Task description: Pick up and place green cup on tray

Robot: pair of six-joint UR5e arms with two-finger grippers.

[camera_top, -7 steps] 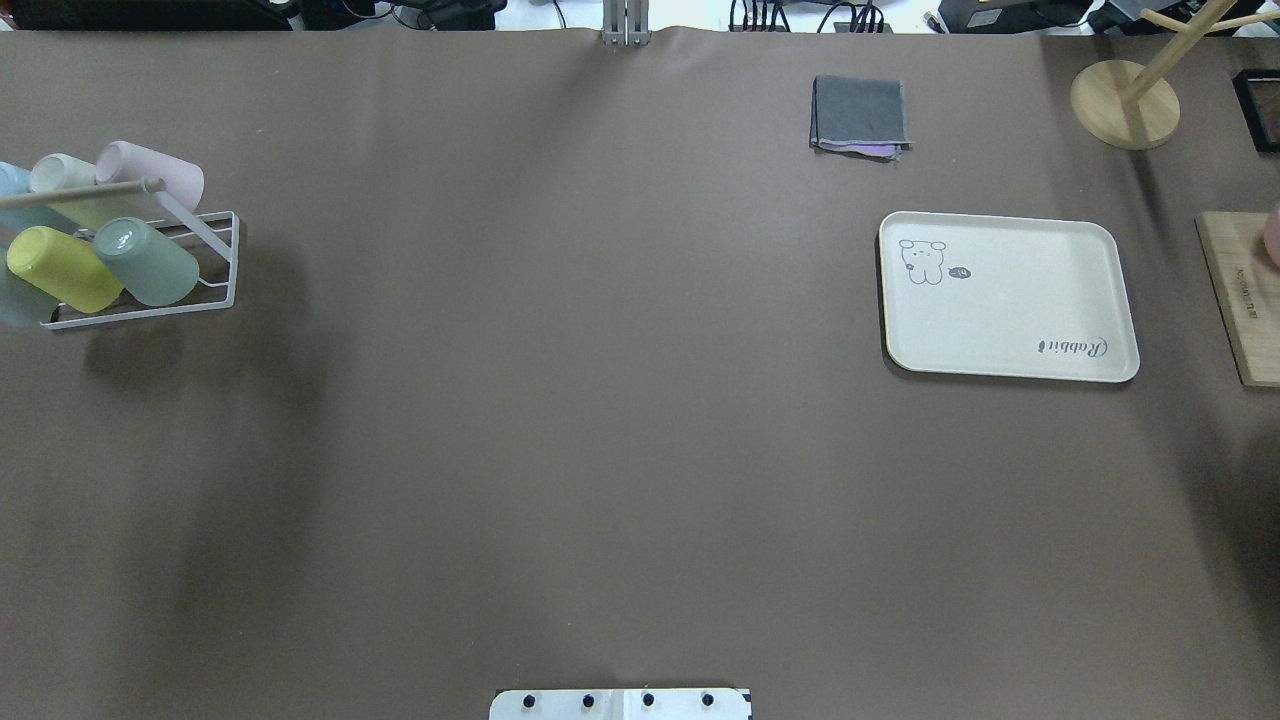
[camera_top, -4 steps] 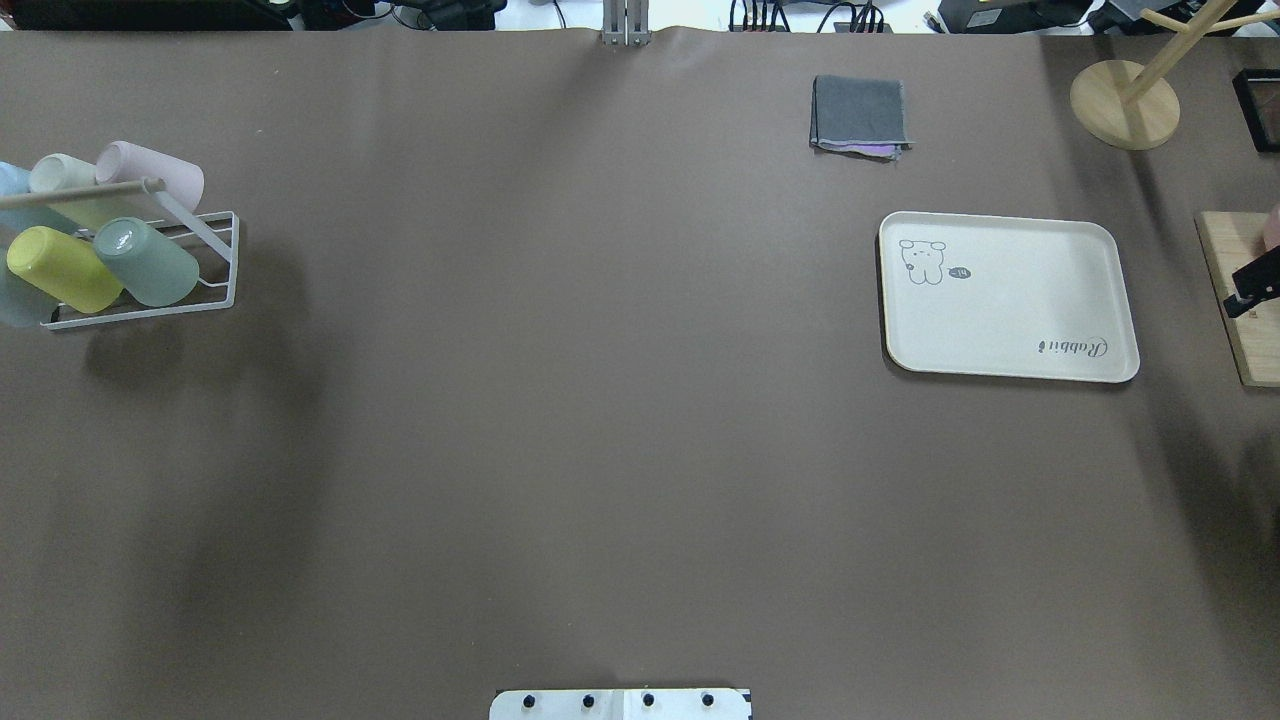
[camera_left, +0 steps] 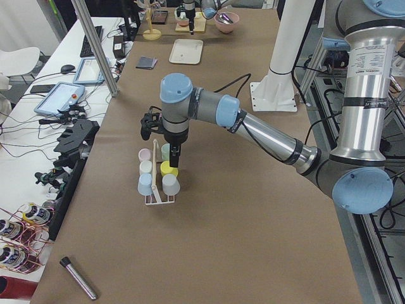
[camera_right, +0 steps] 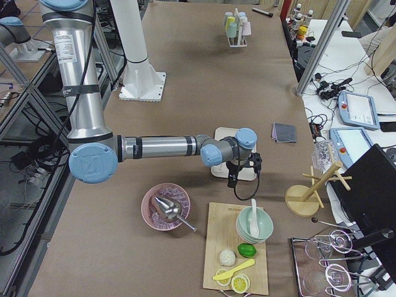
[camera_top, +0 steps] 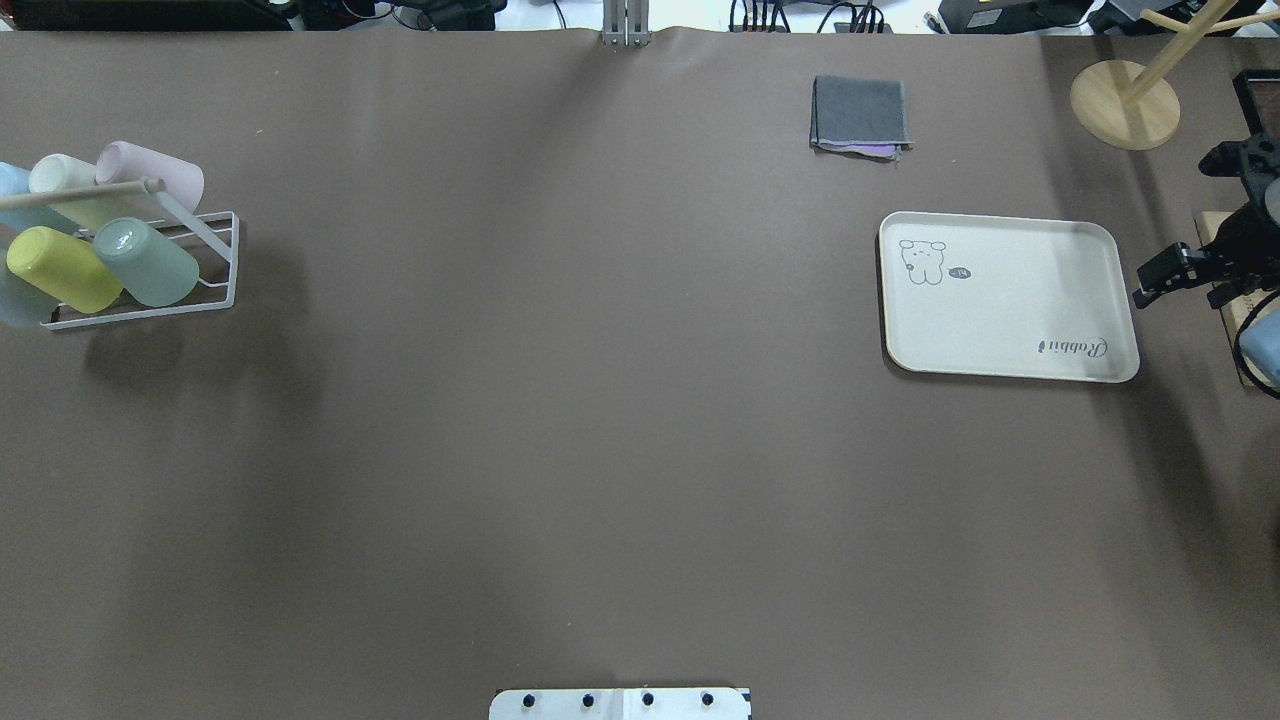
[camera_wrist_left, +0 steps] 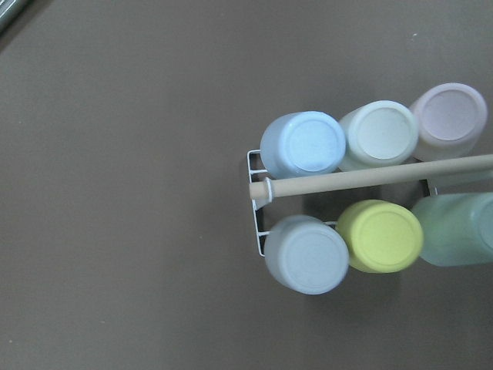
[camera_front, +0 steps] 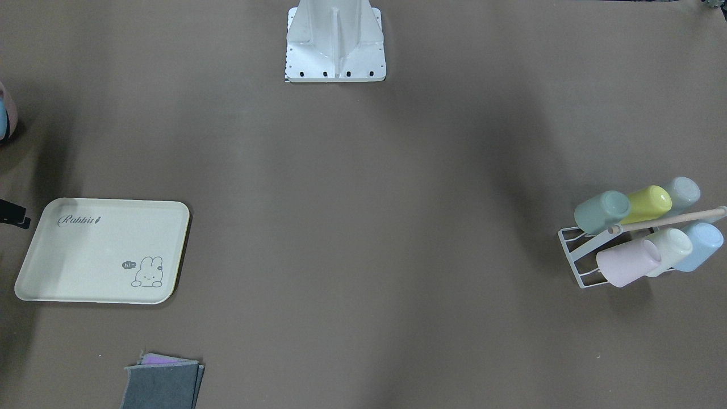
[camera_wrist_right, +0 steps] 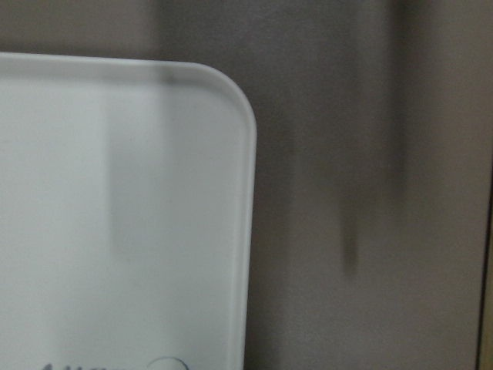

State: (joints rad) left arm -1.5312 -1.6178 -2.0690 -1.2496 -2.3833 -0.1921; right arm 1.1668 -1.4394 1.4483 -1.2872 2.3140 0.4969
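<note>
The green cup (camera_top: 148,262) lies tilted on a white wire rack (camera_top: 226,262) at the table's left edge, beside the yellow-lime cup (camera_top: 62,268). It also shows in the front view (camera_front: 602,211) and the left wrist view (camera_wrist_left: 456,229). My left gripper (camera_left: 174,161) hangs above the rack; it is open. The cream tray (camera_top: 1005,300) lies at the right and holds nothing. My right gripper (camera_top: 1152,284) hovers just past the tray's right edge (camera_wrist_right: 248,200); its jaws are open.
The rack also holds pink (camera_top: 160,170), cream, light blue and grey-blue (camera_wrist_left: 306,254) cups. A folded grey cloth (camera_top: 860,115) and a wooden stand's base (camera_top: 1125,103) sit beyond the tray. A wooden board with bowls (camera_right: 238,253) and a pink bowl (camera_right: 164,207) lie to its right.
My right gripper has come into the overhead view from the right edge and moved left towards the tray's right side. The cups and the tray have not moved.
</note>
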